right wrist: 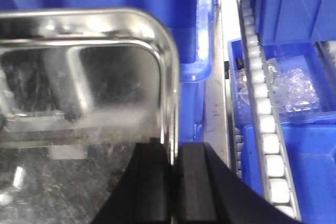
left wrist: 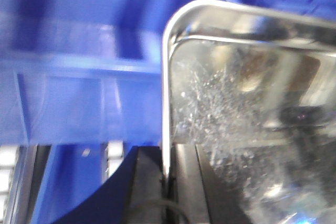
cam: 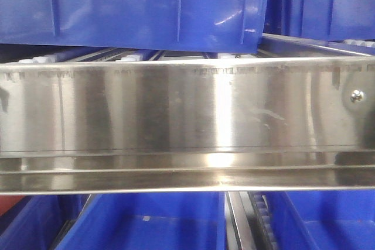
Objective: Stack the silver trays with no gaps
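At six o'clock in the left wrist view, the silver tray (left wrist: 247, 103) has its thin rolled rim pinched between the two black, matte left fingers (left wrist: 149, 171), which are closed almost together with only the rim's thickness between them. The rim runs straight up toward twelve o'clock, then bends through a smooth rounded corner and carries on toward three o'clock. The tray's floor is polished steel, mirror-bright but hazed with a web of fine scratches.

In the right wrist view the silver tray (right wrist: 79, 103) fills the nine o'clock half. Its rim at the frame's centre is clamped in the same narrow way by the blocky black right fingers (right wrist: 155, 166) at six o'clock. Its corner curves at about one o'clock of the pan. The floor looks dark, glossy and scuffed, with blurred reflections. I cannot tell whether another pan lies beneath it.

Smooth blue plastic bins (right wrist: 294, 3) stand beyond the tray toward twelve and three o'clock. One of them holds crinkled clear plastic packets (right wrist: 294, 87). A track of small white rollers (right wrist: 265, 124) runs beside it.

The front view is filled by a long brushed steel rail (cam: 187, 115) with one round screw (cam: 357, 95) at three o'clock. Ribbed blue bins sit above it and more below.
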You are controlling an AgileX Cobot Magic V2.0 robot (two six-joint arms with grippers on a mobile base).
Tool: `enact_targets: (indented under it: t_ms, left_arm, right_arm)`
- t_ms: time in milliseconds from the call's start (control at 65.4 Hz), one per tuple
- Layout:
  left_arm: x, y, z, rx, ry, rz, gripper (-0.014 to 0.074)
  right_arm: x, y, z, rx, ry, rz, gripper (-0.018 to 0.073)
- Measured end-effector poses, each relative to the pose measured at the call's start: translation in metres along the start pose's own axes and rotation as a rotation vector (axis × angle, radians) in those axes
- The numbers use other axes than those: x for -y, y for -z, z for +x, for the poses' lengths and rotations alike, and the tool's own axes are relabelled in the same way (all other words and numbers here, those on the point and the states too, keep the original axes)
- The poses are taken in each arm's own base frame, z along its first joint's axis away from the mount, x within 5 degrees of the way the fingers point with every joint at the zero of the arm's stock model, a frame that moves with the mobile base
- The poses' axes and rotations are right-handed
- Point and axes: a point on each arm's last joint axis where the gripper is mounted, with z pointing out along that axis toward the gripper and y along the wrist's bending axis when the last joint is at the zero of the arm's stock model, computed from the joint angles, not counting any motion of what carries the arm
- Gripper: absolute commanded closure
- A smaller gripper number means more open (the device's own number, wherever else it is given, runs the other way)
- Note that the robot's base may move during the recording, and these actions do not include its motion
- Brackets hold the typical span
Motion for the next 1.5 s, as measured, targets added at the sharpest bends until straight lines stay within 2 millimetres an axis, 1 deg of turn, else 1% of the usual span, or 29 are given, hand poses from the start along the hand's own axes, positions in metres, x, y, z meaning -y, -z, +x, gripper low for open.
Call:
enact_targets:
  t_ms: [183, 352, 550, 871, 1498]
  left_arm:
    - [0.002, -0.003, 0.001, -0.006, -0.012, -0.010, 0.0613]
    - [0.008, -0.005, 0.003, -0.016, -0.048, -0.044, 0.0613]
    - [0.015, 0.000, -0.003, 0.006, -0.053, -0.063, 0.0613]
    - [0.014, -0.006, -0.001, -0.008, -0.060, -0.111, 0.0613]
    - [0.017, -0.006, -0.005, 0.036, -0.066, -0.078, 0.0613]
  right_arm:
    - [0.001, 0.000, -0.001, 0.010, 0.010, 0.010, 0.0573]
    - [0.003, 0.000, -0.002, 0.015, 0.014, 0.015, 0.0573]
    - [0.011, -0.004, -0.007, 0.023, -0.025, -0.006, 0.0573]
    - [0.011, -0.006, -0.008, 0.015, -0.035, -0.040, 0.0573]
    - [0.013, -0.009, -0.009, 0.016, -0.019, -0.013, 0.0574]
